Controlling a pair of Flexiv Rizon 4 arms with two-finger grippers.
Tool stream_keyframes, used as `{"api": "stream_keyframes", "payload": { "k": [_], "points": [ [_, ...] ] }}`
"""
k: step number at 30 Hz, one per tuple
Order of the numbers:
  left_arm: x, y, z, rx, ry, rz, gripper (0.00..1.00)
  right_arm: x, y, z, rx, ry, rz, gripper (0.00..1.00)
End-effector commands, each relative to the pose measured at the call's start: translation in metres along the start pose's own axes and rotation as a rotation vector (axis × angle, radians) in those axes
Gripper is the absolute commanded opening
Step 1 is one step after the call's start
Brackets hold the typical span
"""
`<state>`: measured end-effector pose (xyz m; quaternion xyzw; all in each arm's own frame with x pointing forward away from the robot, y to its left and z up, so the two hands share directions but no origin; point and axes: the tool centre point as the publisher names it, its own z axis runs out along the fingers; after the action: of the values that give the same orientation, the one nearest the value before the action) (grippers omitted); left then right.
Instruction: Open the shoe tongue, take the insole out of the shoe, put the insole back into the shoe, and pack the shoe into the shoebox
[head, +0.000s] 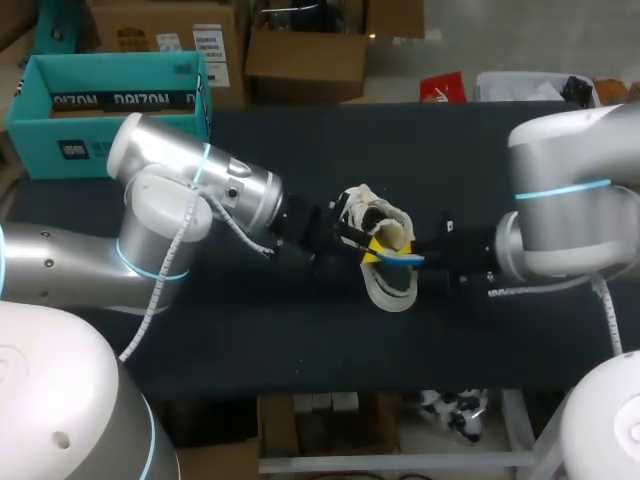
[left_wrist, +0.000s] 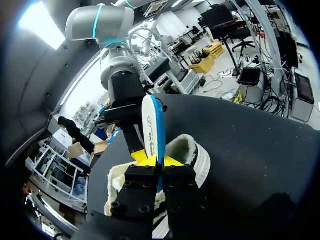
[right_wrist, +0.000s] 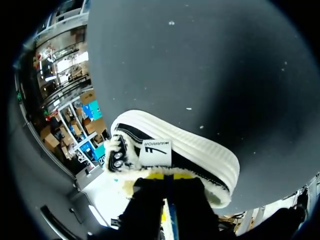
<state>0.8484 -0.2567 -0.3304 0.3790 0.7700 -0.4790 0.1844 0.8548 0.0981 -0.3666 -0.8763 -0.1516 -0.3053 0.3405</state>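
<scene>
The left gripper (head: 366, 250) is reaching in from its side of the table (head: 250, 330) and is pinching the insole (head: 403, 258) at a narrow gap. In the left wrist view its two yellow tips (left_wrist: 160, 161) are pressing on either face of the thin insole (left_wrist: 151, 125). The insole is standing up on edge out of the fingers, with its white face and blue rim showing.

The right gripper (head: 432, 258) is coming in from the opposite side and is gripping the near rim of the shoe's opening. In the right wrist view its fingers (right_wrist: 170, 176) are also set narrow, and the blue edge of the insole (right_wrist: 169, 217) is showing close to them. The insole is held by the left gripper only.

The shoe (head: 390, 290) is lying on the dark table directly under and between the two grippers. From the right gripper, the shoe (right_wrist: 190, 150) is sitting right at the fingertips. Its fleecy opening is facing the fingers, and its black side with a white label and its thick white sole are lying beyond. From the left gripper, the shoe (left_wrist: 192, 155) is lying just below and ahead of the tips, with its woolly lining showing.

The teal shoebox (head: 40, 135) is standing open, well behind the left arm and well apart from both grippers.
</scene>
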Motion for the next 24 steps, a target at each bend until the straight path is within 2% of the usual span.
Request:
{"api": "stream_keyframes", "payload": {
  "k": [1, 5, 14, 19, 21, 24],
  "points": [
    [0.001, 0.002, 0.004, -0.003, -0.006, -0.006, 0.00, -0.006, -0.001, -0.007, 0.001, 0.017, 0.001, 0.42],
    [0.001, 0.005, 0.003, -0.009, -0.012, -0.013, 0.00, -0.012, -0.009, -0.019, -0.007, 0.031, 0.001, 0.41],
    [0.002, 0.009, 0.003, -0.011, -0.031, -0.022, 0.00, -0.015, -0.021, -0.026, 0.043, 0.057, -0.017, 0.14],
    [0.002, 0.009, 0.004, -0.011, -0.032, -0.025, 0.00, -0.014, -0.026, -0.024, 0.064, 0.058, -0.034, 0.11],
    [0.002, 0.009, 0.005, -0.012, -0.031, -0.023, 0.00, -0.013, -0.027, -0.024, 0.065, 0.058, -0.039, 0.00],
    [0.001, 0.012, 0.006, -0.015, -0.031, -0.024, 0.00, -0.011, -0.026, -0.021, 0.065, 0.058, -0.042, 0.00]
  ]
}}
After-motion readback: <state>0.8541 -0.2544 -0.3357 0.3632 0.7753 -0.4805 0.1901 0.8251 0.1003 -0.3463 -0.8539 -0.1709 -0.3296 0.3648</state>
